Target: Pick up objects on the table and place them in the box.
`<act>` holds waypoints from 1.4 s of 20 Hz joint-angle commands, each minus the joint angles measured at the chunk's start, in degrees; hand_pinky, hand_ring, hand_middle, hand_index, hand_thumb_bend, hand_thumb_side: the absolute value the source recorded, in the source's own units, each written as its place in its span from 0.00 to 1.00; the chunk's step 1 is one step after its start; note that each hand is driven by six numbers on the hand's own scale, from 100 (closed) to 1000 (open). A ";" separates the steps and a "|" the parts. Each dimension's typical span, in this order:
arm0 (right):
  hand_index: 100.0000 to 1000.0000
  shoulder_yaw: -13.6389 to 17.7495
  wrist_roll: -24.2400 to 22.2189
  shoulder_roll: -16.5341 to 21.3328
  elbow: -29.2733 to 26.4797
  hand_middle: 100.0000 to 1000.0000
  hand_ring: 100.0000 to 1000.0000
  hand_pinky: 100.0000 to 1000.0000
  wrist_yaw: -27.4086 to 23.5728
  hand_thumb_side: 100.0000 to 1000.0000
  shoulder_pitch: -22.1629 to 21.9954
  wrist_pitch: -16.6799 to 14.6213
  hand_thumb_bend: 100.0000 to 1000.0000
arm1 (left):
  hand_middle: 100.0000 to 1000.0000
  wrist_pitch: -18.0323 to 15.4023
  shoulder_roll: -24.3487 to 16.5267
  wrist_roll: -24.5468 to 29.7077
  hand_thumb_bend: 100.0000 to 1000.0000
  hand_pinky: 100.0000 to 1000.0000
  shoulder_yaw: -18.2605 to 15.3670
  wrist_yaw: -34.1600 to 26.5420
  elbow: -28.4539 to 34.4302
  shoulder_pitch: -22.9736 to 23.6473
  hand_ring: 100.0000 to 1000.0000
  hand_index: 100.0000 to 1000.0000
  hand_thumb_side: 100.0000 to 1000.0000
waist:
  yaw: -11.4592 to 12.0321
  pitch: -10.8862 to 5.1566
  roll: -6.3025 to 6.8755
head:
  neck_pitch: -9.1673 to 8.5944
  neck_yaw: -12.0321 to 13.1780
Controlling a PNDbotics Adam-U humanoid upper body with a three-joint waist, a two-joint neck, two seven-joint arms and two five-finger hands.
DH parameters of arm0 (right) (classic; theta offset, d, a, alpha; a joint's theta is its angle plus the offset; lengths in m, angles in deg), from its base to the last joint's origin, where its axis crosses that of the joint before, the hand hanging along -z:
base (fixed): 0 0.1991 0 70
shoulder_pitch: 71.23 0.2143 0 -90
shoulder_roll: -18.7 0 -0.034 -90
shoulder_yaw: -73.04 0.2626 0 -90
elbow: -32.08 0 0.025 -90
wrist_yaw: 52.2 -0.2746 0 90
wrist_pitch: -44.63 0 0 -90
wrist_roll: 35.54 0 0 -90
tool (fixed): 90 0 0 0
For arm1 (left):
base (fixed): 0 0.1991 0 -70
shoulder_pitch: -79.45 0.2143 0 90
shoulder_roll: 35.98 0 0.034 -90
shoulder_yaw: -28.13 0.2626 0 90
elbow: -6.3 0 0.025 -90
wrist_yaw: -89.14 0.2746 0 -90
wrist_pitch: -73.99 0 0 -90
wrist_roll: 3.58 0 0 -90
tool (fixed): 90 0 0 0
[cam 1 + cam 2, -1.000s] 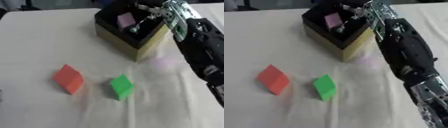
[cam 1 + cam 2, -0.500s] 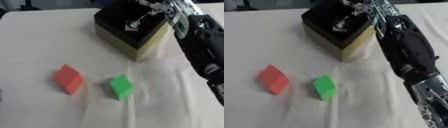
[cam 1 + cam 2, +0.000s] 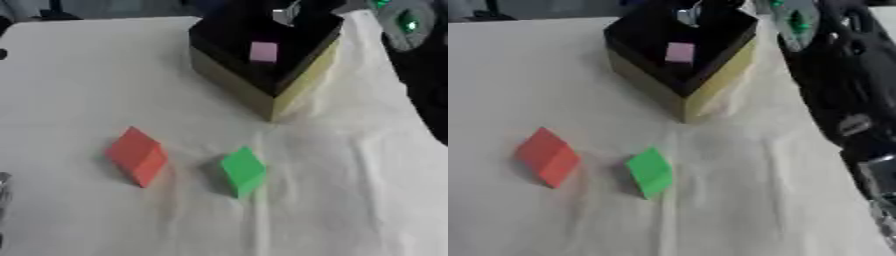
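A black box with yellow outer walls (image 3: 297,82) stands at the far middle of the table. A pink block (image 3: 263,51) lies inside it, touching no hand. My right arm (image 3: 842,85) runs down the right side. Its hand (image 3: 689,13) hangs blurred over the box's far rim at the top edge, fingers loose and holding nothing. On the white cloth in front lie a red block (image 3: 136,155) and, to its right, a green block (image 3: 242,171). A grey sliver of my left hand (image 3: 3,181) shows at the left edge of the left eye view.
A wrinkled white cloth (image 3: 350,200) covers the whole table. The table's far edge runs just behind the box. Open cloth lies left of the box and in front of the two blocks.
The pink block has left my right hand and now lies in the box. The hand has drawn back and up towards the box's far rim. The red and green blocks stay put.
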 commanded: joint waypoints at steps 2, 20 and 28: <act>0.86 -4.06 -4.76 5.39 -11.41 0.82 0.89 0.80 -9.45 0.41 -1.90 1.26 0.10 | 0.69 0.07 -1.46 -0.10 0.00 0.65 -0.61 0.23 1.00 -0.08 0.68 0.64 0.89 | -0.05 -1.68 0.13 | 0.48 0.56; 0.88 -13.29 -17.30 12.52 -33.59 0.83 0.89 0.82 -23.91 0.48 -8.95 12.31 0.15 | 0.69 -0.01 -1.37 -0.19 0.00 0.65 -0.55 0.49 1.00 0.07 0.68 0.64 0.89 | -0.51 -1.16 0.50 | 2.52 0.88; 0.88 -16.37 -21.71 9.82 -31.62 0.84 0.89 0.82 -23.54 0.48 -10.05 14.40 0.18 | 0.69 0.00 -1.07 0.09 0.00 0.65 -0.37 0.31 1.00 -0.17 0.68 0.64 0.89 | 0.01 -0.95 0.40 | 2.63 0.78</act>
